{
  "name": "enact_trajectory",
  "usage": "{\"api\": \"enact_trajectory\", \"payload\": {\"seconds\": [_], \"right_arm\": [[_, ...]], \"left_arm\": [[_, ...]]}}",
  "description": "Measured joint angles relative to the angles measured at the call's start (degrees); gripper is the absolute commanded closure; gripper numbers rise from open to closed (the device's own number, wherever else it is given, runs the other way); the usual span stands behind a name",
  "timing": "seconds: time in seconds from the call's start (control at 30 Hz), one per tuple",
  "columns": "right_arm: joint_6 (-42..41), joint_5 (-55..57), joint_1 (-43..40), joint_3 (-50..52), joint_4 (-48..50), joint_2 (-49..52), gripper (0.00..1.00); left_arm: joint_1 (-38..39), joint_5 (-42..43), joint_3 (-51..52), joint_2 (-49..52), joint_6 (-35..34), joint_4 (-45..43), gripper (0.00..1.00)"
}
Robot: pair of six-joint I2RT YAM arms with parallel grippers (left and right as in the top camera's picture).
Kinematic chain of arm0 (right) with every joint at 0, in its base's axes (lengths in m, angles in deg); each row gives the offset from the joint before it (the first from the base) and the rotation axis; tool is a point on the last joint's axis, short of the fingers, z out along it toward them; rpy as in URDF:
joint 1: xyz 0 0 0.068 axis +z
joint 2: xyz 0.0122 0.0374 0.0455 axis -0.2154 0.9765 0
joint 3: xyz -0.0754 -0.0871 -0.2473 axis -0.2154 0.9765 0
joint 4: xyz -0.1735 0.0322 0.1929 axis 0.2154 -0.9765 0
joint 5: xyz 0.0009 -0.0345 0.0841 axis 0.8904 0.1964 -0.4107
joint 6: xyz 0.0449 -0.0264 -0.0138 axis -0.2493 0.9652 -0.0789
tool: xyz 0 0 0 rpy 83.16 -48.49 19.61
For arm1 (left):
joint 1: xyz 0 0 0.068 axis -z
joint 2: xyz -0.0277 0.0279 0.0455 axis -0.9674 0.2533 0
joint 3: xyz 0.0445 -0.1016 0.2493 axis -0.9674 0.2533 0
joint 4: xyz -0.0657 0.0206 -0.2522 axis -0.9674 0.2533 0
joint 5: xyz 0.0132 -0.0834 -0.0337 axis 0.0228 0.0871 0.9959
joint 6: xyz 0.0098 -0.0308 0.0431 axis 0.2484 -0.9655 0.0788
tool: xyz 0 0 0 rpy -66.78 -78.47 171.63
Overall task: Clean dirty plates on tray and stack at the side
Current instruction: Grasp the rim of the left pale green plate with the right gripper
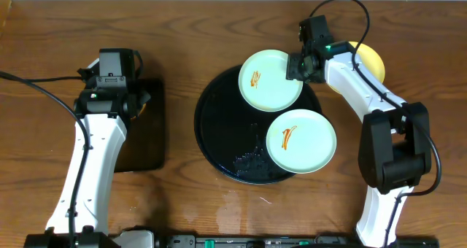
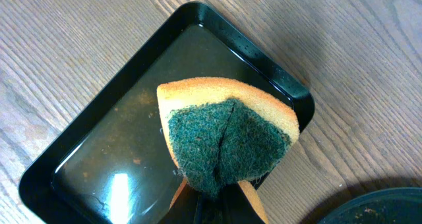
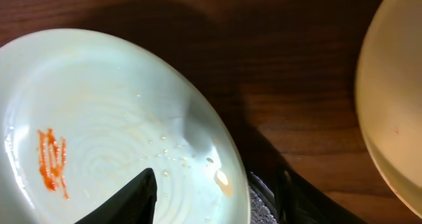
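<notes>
Brown wood-grain tabletop [image 1: 219, 14] fills the whole view, and the round tray [image 1: 219, 131] lies in its middle. Two mint plates sit on this tray, each with an orange smear. The far plate [image 1: 271, 80] overlaps the tray's far rim, and the near plate [image 1: 300, 140] overlaps its right rim. A yellow plate [image 1: 371, 58] lies on the wood just right of the tray, partly hidden by the right arm.

The right gripper [image 1: 298, 67] is closing on the right edge of the far plate. In the wrist view one finger [image 3: 135, 201] is over the plate's top face and the other goes below the rim. The plate seems a little lifted on that side. Well left of the tray, the left gripper [image 2: 216, 196] pinches a folded sponge [image 2: 227, 135], green side outward, above a rectangular tray [image 2: 86, 165] with a wet film.

I judge the step is to hold this plate for wiping. To do it well, the right arm should hold the plate steady and tilted over the round tray, so that drips fall inside. The sponge should meet the smear [image 3: 53, 161] with its green face flat. It should push toward the held edge, not away, so that the plate does not slip from the fingers.
</notes>
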Motion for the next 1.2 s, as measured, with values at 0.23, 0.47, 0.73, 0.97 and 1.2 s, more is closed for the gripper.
{"api": "enact_trajectory", "payload": {"seconds": [0.23, 0.47, 0.73, 0.97, 1.2], "right_arm": [[-0.8, 0.6, 0.0, 0.6, 0.4, 0.0, 0.5], [-1.0, 0.9, 0.0, 1.2, 0.3, 1.1, 0.62], [0.8, 1.1, 0.2, 1.6, 2.4, 2.6, 0.91], [2.2, -3.1, 0.6, 1.6, -0.3, 2.6, 0.99], [6.7, -8.9, 2.6, 1.6, -2.1, 2.6, 0.99]], "left_arm": [[0.0, 0.0, 0.0, 0.0, 0.0, 0.0, 0.92], [0.0, 0.0, 0.0, 0.0, 0.0, 0.0, 0.92], [0.0, 0.0, 0.0, 0.0, 0.0, 0.2, 0.92], [0.0, 0.0, 0.0, 0.0, 0.0, 0.2, 0.92], [0.0, 5.4, 0.0, 0.0, 1.9, -2.0, 0.92]]}}
